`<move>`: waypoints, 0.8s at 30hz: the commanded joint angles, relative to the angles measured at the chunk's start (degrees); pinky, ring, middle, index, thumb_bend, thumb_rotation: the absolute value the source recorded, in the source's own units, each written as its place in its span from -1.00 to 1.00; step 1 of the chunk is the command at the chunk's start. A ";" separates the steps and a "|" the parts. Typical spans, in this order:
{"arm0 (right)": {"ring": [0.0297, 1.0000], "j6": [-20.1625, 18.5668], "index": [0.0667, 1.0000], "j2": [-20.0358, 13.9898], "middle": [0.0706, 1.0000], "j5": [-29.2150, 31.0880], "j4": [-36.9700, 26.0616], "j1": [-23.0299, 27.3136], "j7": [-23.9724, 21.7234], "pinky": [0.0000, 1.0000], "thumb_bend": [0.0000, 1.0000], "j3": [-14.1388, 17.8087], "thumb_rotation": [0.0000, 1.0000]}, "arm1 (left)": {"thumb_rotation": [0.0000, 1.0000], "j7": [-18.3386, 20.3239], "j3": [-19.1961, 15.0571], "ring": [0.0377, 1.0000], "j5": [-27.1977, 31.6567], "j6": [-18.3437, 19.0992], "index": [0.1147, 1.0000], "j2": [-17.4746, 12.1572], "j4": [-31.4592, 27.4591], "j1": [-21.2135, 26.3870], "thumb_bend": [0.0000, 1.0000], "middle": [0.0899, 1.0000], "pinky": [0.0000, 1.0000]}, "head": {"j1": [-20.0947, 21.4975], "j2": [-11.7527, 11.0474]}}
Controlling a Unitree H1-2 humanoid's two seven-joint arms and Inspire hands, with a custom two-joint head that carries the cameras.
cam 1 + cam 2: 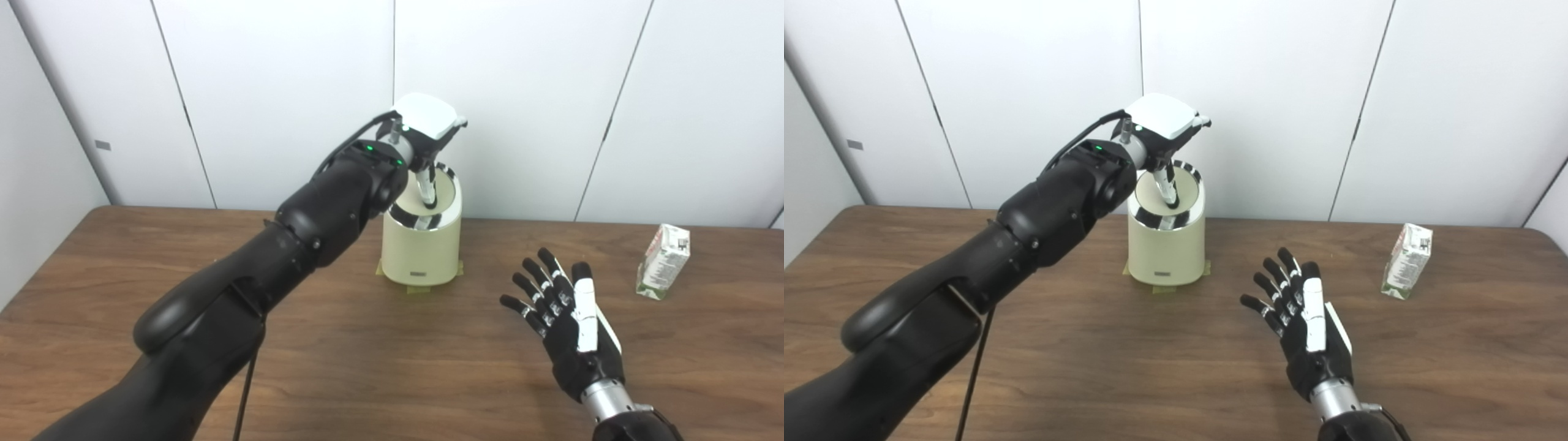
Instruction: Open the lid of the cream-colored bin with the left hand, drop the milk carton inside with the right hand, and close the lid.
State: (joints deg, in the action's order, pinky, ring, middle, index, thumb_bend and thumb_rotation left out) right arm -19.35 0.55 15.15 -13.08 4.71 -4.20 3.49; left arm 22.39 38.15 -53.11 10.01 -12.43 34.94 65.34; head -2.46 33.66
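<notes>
My left hand [429,131] presses a finger onto the lid of the cream-colored cylindrical bin [421,245] — grip unclear — while my right hand [1304,324], fingers spread empty, must next reach the small white-and-green milk carton [1407,261] standing well right on the brown wooden bench [380,355].

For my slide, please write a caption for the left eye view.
Left hand above the bin's lid; open right hand waits, milk carton untouched.

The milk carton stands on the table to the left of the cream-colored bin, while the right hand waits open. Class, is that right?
Not quite. The left eye view shows the milk carton to the right of the cream-colored bin; the right hand does wait open.
</notes>
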 commanded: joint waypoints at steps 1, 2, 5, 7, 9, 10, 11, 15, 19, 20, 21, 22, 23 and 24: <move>0.84 2.77 0.94 -0.28 0.89 -0.07 -1.23 2.25 -0.30 0.49 0.34 0.11 0.98 | -0.86 3.78 -0.73 1.00 1.19 -0.28 0.94 -1.15 -0.51 2.31 0.91 0.95 1.00 | -0.05 0.02; 0.84 2.86 0.94 -0.33 0.89 -0.26 -1.22 2.26 -0.28 0.49 0.33 0.03 0.99 | -0.85 4.90 -1.35 1.00 1.56 -0.04 0.94 -1.59 -1.33 3.47 0.91 0.95 1.00 | -0.24 -0.05; 0.82 2.56 0.94 -0.24 0.88 -0.23 -1.35 2.21 -0.27 0.47 0.34 -0.01 0.98 | -0.83 8.35 -3.35 0.97 2.37 1.09 0.93 -3.06 -4.67 6.48 0.93 0.94 0.92 | -0.42 -0.08; 0.82 2.54 0.95 -0.28 0.88 -0.07 -1.26 2.17 -0.48 0.46 0.33 0.00 0.97 | -0.87 10.45 -4.99 0.94 3.06 2.13 0.92 -3.91 -7.13 7.77 0.95 0.93 0.84 | -0.52 -0.03; 0.82 2.50 0.95 -0.29 0.89 0.09 -1.12 2.19 -0.63 0.47 0.33 0.02 0.97 | -0.91 11.85 -6.50 0.95 3.71 2.66 0.89 -4.69 -8.60 8.83 0.96 0.94 0.83 | -0.63 0.01; 0.83 2.46 0.95 -0.30 0.89 0.13 -1.08 2.21 -0.66 0.48 0.34 0.03 0.96 | -0.91 12.29 -6.88 0.95 3.78 2.75 0.89 -4.91 -8.94 9.10 0.97 0.94 0.79 | -0.66 0.05; 0.83 2.36 0.95 -0.29 0.89 0.20 -1.02 2.23 -0.63 0.48 0.34 0.09 0.96 | -0.92 12.82 -7.31 0.95 4.00 2.79 0.88 -5.25 -9.34 9.41 0.97 0.95 0.77 | -0.68 0.02; 0.84 2.36 0.95 -0.61 0.90 -0.04 -1.01 2.18 -0.85 0.50 0.34 -0.10 0.97 | -0.96 14.10 -8.57 0.91 4.38 3.38 0.84 -5.85 -10.22 9.78 0.97 0.89 0.61 | -0.81 0.19; 0.83 2.26 0.96 -0.57 0.90 -0.02 -1.12 2.13 -0.89 0.50 0.34 -0.16 0.99 | -0.99 14.53 -8.90 0.92 4.19 3.53 0.84 -5.98 -10.65 9.54 0.97 0.88 0.59 | -0.83 0.24; 0.83 2.13 0.96 -0.55 0.90 -0.04 -1.10 2.15 -0.83 0.51 0.33 -0.18 0.99 | -0.99 14.52 -8.87 0.91 4.16 3.39 0.84 -6.01 -10.62 9.49 0.97 0.87 0.61 | -0.83 0.24; 0.83 2.00 0.96 -0.56 0.90 -0.12 -1.20 2.10 -0.79 0.51 0.34 -0.24 0.98 | -1.00 14.60 -8.78 0.91 4.06 3.30 0.83 -6.05 -10.65 9.44 0.97 0.86 0.62 | -0.89 0.40; 0.83 1.93 0.96 -0.56 0.90 -0.08 -1.27 2.05 -0.82 0.51 0.34 -0.28 0.98 | -1.00 14.60 -8.70 0.90 3.94 3.17 0.83 -6.06 -10.65 9.36 0.97 0.86 0.63 | -0.86 0.43; 0.84 1.91 0.96 -0.57 0.90 -0.04 -1.33 1.99 -0.86 0.52 0.34 -0.30 0.98 | -1.00 14.57 -8.68 0.90 3.85 3.09 0.83 -6.08 -10.73 9.27 0.96 0.86 0.64 | -0.85 0.48; 0.84 1.84 0.96 -0.56 0.90 -0.02 -1.45 1.91 -0.86 0.52 0.35 -0.34 0.98 | -1.00 14.54 -8.68 0.89 3.77 3.08 0.83 -6.12 -10.86 9.18 0.97 0.86 0.64 | -0.88 0.56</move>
State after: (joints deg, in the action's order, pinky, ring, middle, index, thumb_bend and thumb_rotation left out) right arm -19.28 0.19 14.75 -13.06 4.82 -4.52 3.26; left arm 38.10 30.24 -49.03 13.10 -17.71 25.77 71.58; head -3.34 34.19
